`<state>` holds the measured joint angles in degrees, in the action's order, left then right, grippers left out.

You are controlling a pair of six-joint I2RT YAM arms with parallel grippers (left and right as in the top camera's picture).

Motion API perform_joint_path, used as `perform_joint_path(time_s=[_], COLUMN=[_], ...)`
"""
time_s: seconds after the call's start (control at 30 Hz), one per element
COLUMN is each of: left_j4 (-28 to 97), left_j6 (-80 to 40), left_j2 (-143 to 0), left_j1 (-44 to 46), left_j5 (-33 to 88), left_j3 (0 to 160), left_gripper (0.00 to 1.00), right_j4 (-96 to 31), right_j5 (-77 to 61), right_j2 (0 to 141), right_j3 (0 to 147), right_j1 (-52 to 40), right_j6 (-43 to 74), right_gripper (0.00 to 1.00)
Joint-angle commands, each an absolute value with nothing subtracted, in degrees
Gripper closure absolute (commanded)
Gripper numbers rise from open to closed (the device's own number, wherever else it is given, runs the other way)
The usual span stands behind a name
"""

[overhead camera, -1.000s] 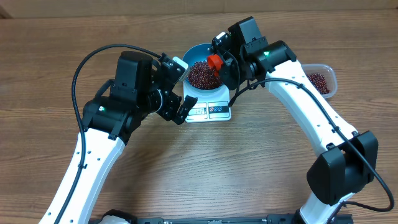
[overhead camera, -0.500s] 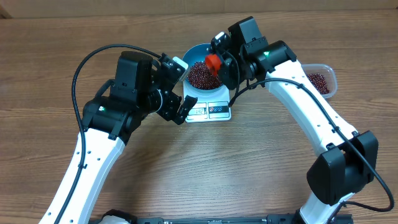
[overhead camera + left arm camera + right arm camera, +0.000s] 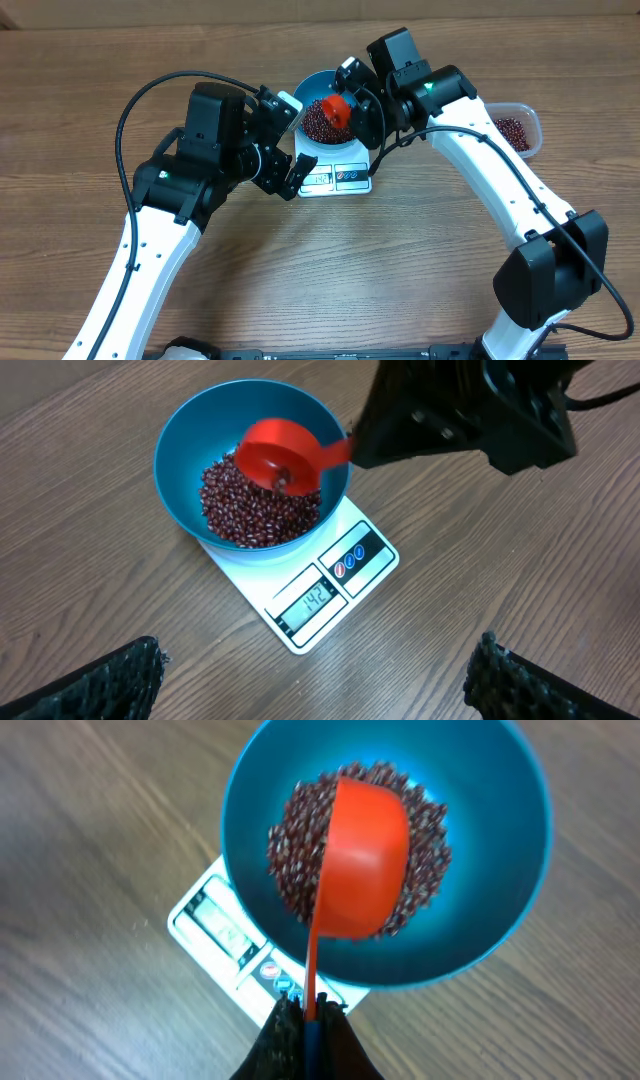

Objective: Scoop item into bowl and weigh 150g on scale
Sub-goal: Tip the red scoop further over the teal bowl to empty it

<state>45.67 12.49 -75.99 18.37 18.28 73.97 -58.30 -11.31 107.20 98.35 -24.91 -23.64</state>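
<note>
The blue bowl [image 3: 185,450] stands on the white scale [image 3: 330,595], holding a heap of dark red beans [image 3: 250,515]. The display reads 142. My right gripper [image 3: 308,1010] is shut on the thin handle of a red scoop [image 3: 365,860], whose cup is tipped over the beans [image 3: 290,850] inside the bowl [image 3: 490,840]. In the overhead view the scoop [image 3: 337,107] hangs over the bowl [image 3: 312,82], right of my left gripper [image 3: 292,140]. The left gripper [image 3: 318,650] is open and holds nothing, above bare table beside the scale's display edge.
A clear plastic tub [image 3: 513,130] with more beans sits at the right, beyond the right arm. Both arms crowd the scale [image 3: 335,178] from either side. Bare wooden table lies all around.
The red scoop has shifted slightly left and down and tipped further over the beans in the bowl. The left arm has stayed still.
</note>
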Motion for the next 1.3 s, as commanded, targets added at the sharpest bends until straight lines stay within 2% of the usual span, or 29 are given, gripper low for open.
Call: perform_joint_path(time_s=[0.0,0.1,0.23,0.67,0.8,0.9,0.93,1.03,1.1,1.17,1.27], left_j4=[45.65,45.65,45.65,45.65,45.65,45.65,45.65,45.65,45.65,45.65,45.65], left_j6=[13.74,13.74,13.76,13.76,13.74,13.74,13.74,13.74,13.74,13.74,13.74], left_j2=[-75.31,-75.31,-75.31,-75.31,-75.31,-75.31,-75.31,-75.31,-75.31,-75.31,-75.31], left_j1=[18.41,18.39,18.39,18.39,18.39,18.39,18.39,18.41,18.39,18.39,18.39], left_j5=[19.07,19.07,19.07,19.07,19.07,19.07,19.07,19.09,19.07,19.07,19.07], left_j3=[74.74,74.74,74.74,74.74,74.74,74.74,74.74,74.74,74.74,74.74,74.74], left_gripper=[0.00,0.00,0.00,0.00,0.00,0.00,0.00,0.00,0.00,0.00,0.00], right_j4=[-57.39,-56.49,-57.60,-58.00,-55.88,-58.96,-58.98,-56.58,-56.90,-58.43,-56.42], right_j5=[-8.71,-6.35,-8.67,-7.57,-2.42,-7.51,-6.07,1.30,0.05,-2.20,1.30], right_j2=[105.65,105.65,105.65,105.65,105.62,105.54,105.54,105.54,105.54,105.54,105.54], right_j3=[99.83,99.83,99.83,99.83,99.88,99.88,99.88,99.88,99.88,99.88,99.88], right_j1=[-25.39,-25.39,-25.82,-26.02,-25.85,-26.44,-26.70,-26.79,-26.79,-27.03,-27.05], right_j6=[-22.76,-19.53,-23.75,-24.10,-16.03,-25.91,-25.80,-17.69,-18.20,-23.55,-18.09], right_gripper=[0.96,0.96,0.96,0.96,0.96,0.96,0.96,0.96,0.96,0.96,0.97])
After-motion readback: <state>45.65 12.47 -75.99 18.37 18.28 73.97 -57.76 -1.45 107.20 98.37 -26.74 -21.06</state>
